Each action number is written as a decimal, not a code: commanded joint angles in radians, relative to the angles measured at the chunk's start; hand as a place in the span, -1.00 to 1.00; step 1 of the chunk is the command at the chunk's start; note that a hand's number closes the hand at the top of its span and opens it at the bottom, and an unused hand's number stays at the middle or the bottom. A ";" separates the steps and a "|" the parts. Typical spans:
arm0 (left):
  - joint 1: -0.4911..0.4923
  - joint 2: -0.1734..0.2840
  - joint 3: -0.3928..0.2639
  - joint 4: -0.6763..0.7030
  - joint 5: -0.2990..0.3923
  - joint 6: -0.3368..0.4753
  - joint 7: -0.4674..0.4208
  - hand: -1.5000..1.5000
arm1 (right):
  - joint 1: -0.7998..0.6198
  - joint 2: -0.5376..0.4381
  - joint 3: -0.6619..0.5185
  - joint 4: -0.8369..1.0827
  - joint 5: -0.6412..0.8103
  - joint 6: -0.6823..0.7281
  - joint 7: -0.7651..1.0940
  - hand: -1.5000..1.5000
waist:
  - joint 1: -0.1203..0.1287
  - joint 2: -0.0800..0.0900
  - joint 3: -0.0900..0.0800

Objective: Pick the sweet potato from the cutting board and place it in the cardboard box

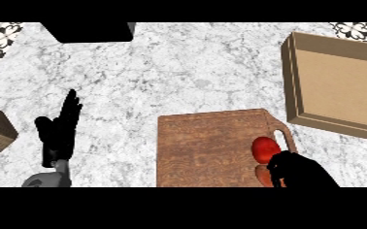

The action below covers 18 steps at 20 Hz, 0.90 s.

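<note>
A red apple [264, 148] lies on the right part of the brown wooden cutting board [208, 148], close to the board's handle slot. My right hand [297, 171] comes in from the lower right, its dark fingers curled over the near end of the sweet potato and hiding part of it. The shallow cardboard box [294, 77] stands at the right edge, beyond the board, with nothing in it. My left hand [59, 128] rests at the lower left with fingers straight and pointing up, away from the board.
A black block [90, 31] sits at the far edge, upper left. A brown object's corner [6, 132] shows at the left edge. The marble counter [165, 77] stretches between board and box.
</note>
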 commanded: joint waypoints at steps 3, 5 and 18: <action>0.018 -0.005 0.004 -0.004 0.005 -0.010 -0.017 0.00 | 0.266 -0.259 -0.198 -0.105 -0.081 -0.183 -0.323 1.00 | 0.002 0.007 0.004; -0.034 0.004 0.012 -0.011 0.003 0.003 0.046 0.00 | 0.345 -0.263 -0.235 -0.154 -0.061 -0.243 -0.353 1.00 | 0.004 0.008 0.004; -0.028 0.000 0.022 0.018 -0.002 0.000 0.005 0.00 | 0.513 -0.262 -0.798 -0.471 -0.538 -0.181 -0.457 1.00 | -0.021 0.006 0.001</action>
